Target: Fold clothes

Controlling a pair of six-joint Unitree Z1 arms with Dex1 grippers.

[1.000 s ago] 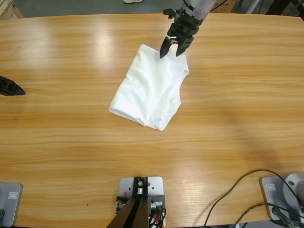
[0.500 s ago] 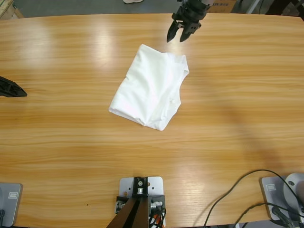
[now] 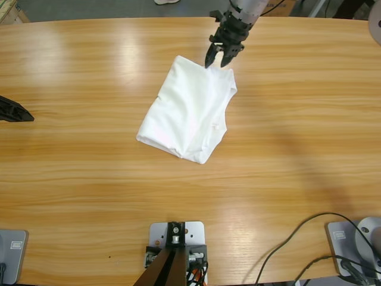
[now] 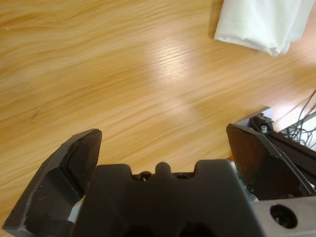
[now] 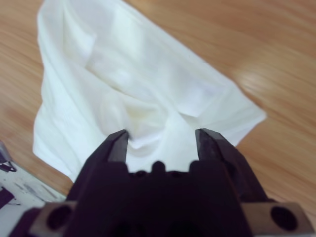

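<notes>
T-shirt (image 3: 187,112): I see it folded into a compact white bundle on the wooden table (image 3: 309,131), slightly far of centre, lying at a slant.
Right gripper (image 3: 218,60): I have it coming in from the far edge, jaws spread apart, tips at the bundle's far right corner; nothing is clamped between them.
Left gripper (image 3: 25,116): I have it raised at the table's left edge, well apart from the shirt, jaws wide and empty.
</notes>
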